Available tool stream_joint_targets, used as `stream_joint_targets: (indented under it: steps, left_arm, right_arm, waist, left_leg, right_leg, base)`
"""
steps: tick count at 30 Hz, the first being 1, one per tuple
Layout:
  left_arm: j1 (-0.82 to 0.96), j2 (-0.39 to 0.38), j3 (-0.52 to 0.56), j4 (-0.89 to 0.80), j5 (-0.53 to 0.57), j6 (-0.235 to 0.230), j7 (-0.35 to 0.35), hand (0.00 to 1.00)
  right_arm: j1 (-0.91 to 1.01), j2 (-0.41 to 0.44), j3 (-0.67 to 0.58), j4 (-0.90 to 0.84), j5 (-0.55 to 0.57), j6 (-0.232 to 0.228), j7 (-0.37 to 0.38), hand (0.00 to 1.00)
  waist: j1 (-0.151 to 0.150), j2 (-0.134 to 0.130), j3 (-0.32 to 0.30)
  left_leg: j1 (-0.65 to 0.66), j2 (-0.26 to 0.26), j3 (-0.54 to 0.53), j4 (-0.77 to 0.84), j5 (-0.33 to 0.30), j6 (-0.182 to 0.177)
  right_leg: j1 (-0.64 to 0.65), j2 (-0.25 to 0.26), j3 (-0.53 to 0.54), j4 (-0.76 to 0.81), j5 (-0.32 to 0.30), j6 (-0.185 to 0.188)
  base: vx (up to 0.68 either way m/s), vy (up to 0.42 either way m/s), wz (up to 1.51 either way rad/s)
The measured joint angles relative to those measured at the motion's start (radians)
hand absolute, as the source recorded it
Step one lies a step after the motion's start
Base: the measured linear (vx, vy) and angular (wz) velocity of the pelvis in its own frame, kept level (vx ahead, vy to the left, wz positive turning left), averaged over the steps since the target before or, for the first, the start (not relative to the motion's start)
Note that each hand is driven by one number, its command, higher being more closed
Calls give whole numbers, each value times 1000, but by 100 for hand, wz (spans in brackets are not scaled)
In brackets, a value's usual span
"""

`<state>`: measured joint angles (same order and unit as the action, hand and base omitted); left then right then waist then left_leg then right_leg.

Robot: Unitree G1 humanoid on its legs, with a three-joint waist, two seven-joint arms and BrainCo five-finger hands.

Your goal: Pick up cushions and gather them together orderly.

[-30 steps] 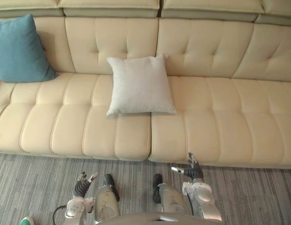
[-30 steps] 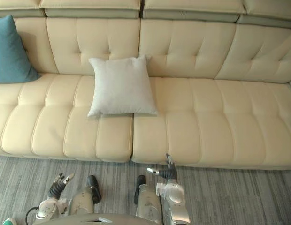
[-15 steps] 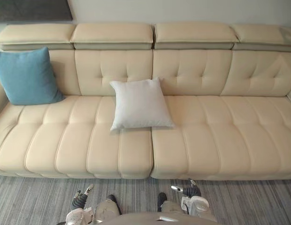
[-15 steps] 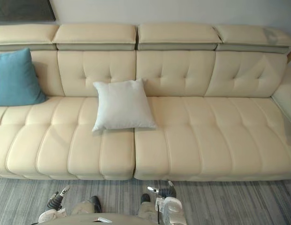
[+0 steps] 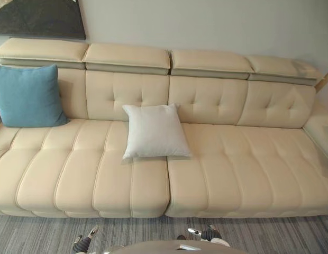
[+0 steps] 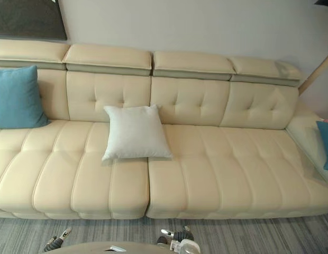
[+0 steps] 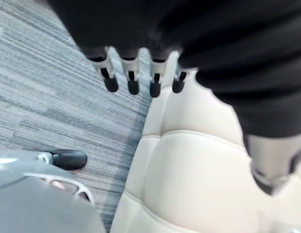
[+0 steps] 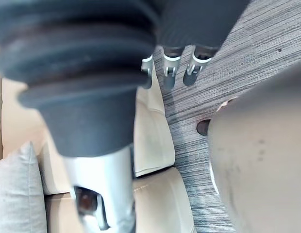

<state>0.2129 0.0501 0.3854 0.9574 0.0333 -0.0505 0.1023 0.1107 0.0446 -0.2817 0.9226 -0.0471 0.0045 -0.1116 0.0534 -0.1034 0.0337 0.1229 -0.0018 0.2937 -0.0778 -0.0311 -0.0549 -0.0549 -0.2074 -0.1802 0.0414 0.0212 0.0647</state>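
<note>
A blue cushion (image 5: 27, 96) is propped upright against the backrest at the left end of the cream sofa (image 5: 243, 159), well beyond the left hand (image 5: 82, 244) and off to its left. That hand is held low over the grey striped carpet (image 5: 37, 233), just short of the sofa front. In its wrist view the fingers (image 7: 132, 80) are seen extended, with nothing held.

A white cushion (image 5: 155, 131) rests on the seat by the middle seam, its top edge at the backrest, well ahead of both hands and between them.

The right hand (image 5: 205, 233) is also low by the sofa front, with its fingers (image 8: 170, 75) straight and empty. An edge of the white cushion is caught past its thumb in its wrist view.

In the right eye view a second blue cushion (image 6: 327, 144) is recorded far to the right of the right hand, cut off by the frame edge. Both hands are partly cut off at the bottom of the eye views.

A pale wall (image 5: 206, 26) and a dark panel (image 5: 39, 18) are noted behind the sofa.
</note>
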Motion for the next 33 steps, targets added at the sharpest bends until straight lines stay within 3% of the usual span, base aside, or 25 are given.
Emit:
stream_joint_targets:
  steps: [3, 4, 8, 12, 14, 18, 23, 26, 28, 29, 30, 31, 32, 33]
  left_arm:
    - [-9, 5, -27, 14, 0, 1, 4, 0]
    - [-15, 8, -39, 20, 0, 2, 4, 0]
    - [-47, 1, -84, 43, 0, 8, 8, 0]
    - [-81, 3, -112, 43, 0, 6, 9, 0]
    - [-88, -11, -126, 39, -2, 3, 19, 0]
    - [-133, -1, -148, 35, -11, 3, 28, 0]
    - [-137, -10, -149, 27, -11, 3, 33, 0]
    - [-141, -25, -150, 5, -11, 3, 37, 0]
    - [-146, -29, -149, -6, -12, 3, 38, 0]
    - [-148, -34, -148, -7, -12, 4, 38, 0]
    - [-152, -41, -148, -6, -12, 4, 38, 0]
    - [-152, -40, -149, -6, -13, 4, 38, 0]
    - [-156, -35, -151, -6, -14, 5, 37, 0]
    - [-146, -30, -152, -10, -24, 5, 37, 0]
  right_arm:
    - [-8, -2, -21, 15, 1, 0, -3, 0]
    - [-8, -5, -29, 24, 1, 1, -4, 0]
    - [-22, -37, -49, 41, 2, 3, -11, 0]
    - [-31, -47, -43, 35, 2, 3, -30, 0]
    - [-52, -55, -36, 15, 2, 1, -43, 0]
    - [-71, -2, -14, -45, 2, 4, -45, 0]
    - [-67, 7, -4, -88, 0, 3, -45, 0]
    - [-75, 4, 8, -119, 0, 5, -45, 0]
    - [-77, -2, 25, -126, 0, 4, -46, 0]
    - [-74, -10, 45, -124, 0, 4, -46, 0]
    - [-75, -10, 49, -122, 0, 5, -46, 0]
    - [-73, -10, 51, -122, 0, 6, -46, 0]
    - [-65, -10, 53, -120, 0, 6, -46, 0]
    - [-53, -10, 62, -118, 0, 6, -46, 0]
  waist:
    - [-3, 11, -10]
    - [-3, 8, -13]
    - [-17, 65, -17]
    - [-19, 62, 2]
    - [-12, 90, 3]
    - [-12, 50, 53]
    - [-2, 47, 61]
    - [-1, 60, 77]
    - [-3, 55, 90]
    - [-3, 74, 89]
    - [-3, 63, 81]
    - [-5, 66, 85]
    - [-9, 65, 88]
    - [-15, 48, 83]
  left_leg:
    - [-23, 17, -1, 43, -29, -5]
    - [-29, 23, -4, 58, -37, -5]
    - [-29, 51, -5, 120, -81, -13]
    - [-57, 71, 12, 315, -158, -8]
    - [-68, 85, 30, 284, -203, 12]
    - [-109, 77, 94, 357, -211, 25]
    - [-102, 83, 139, 404, -242, 40]
    - [-109, 97, 146, 447, -267, 36]
    - [-124, 115, 143, 483, -281, 38]
    - [-148, 131, 146, 484, -268, 42]
    - [-173, 147, 139, 484, -247, 38]
    - [-180, 151, 131, 483, -238, 34]
    - [-186, 154, 110, 476, -216, 28]
    - [-195, 152, 81, 479, -197, 12]
  right_leg:
    - [0, 15, -22, -33, 45, 43]
    - [1, 22, -23, -39, 49, 41]
    - [31, 42, -21, -65, 65, 23]
    - [43, 31, 27, -27, 71, 16]
    - [-16, 48, 69, 18, 87, 15]
    - [-80, 38, 62, 38, 160, 7]
    - [-88, 38, 58, 54, 162, 6]
    - [-87, 39, 46, 72, 124, 16]
    - [-92, 38, 28, 103, 90, 32]
    - [-121, 38, 24, 124, 80, 30]
    - [-188, 26, 7, 301, -1, -2]
    - [-214, 15, 2, 403, -42, -18]
    - [-233, -13, 3, 566, -105, -20]
    - [-222, -62, 15, 715, -149, 5]
  base:
    - [216, -39, -6]
    - [219, -83, -15]
    - [172, -64, -16]
    - [69, 46, -45]
    - [-102, 102, -85]
    - [-100, 110, -53]
    - [-111, 51, -30]
    - [-178, -51, -14]
    - [-224, -104, -2]
    - [-225, -148, 8]
    - [-137, -98, 14]
    - [-122, -168, 34]
    - [-54, -192, 56]
    - [-98, -392, 66]
